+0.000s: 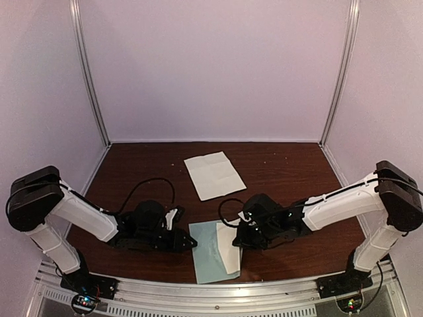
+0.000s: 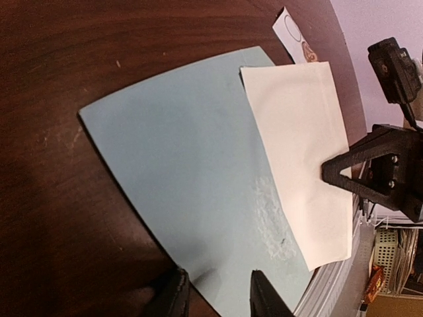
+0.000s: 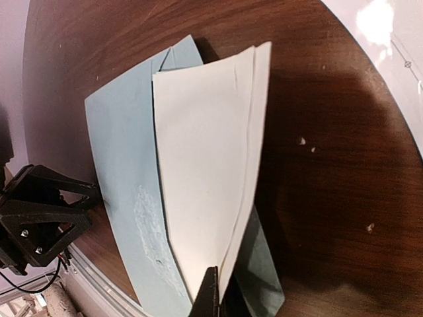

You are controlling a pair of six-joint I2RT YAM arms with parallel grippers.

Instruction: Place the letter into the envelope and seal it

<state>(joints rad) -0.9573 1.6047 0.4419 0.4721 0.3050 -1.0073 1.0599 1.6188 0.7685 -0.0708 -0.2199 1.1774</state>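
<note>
Between the two grippers lies the envelope point(image 1: 203, 254), flat on the table point(image 1: 291, 172), with a faint whitish mark near one long edge. Across its right part rests the letter point(image 3: 205, 165), a folded cream sheet set at a slant to the envelope. The right gripper point(image 3: 213, 294) is clenched on the middle of the letter's right edge. The left gripper point(image 2: 218, 296) sits at the envelope's left edge with its jaws apart, a finger on either side of a stretch of that edge, grasping nothing.

The envelope looks to have nothing inside it yet. The letter seems to lie on top of it, though I cannot tell from these views where the opening is or whether an edge has slipped in.

The step in hand is likely feeding the letter into the opening. To do it well, the left fingers should pin the envelope so it cannot slide. The right arm should square the letter with the opening and push it in low, keeping the fanned layers together.

A strip of round stickers point(image 2: 291, 30) sits just beside one corner of the envelope. Another white sheet point(image 1: 213, 174) lies well apart on its far side.
</note>
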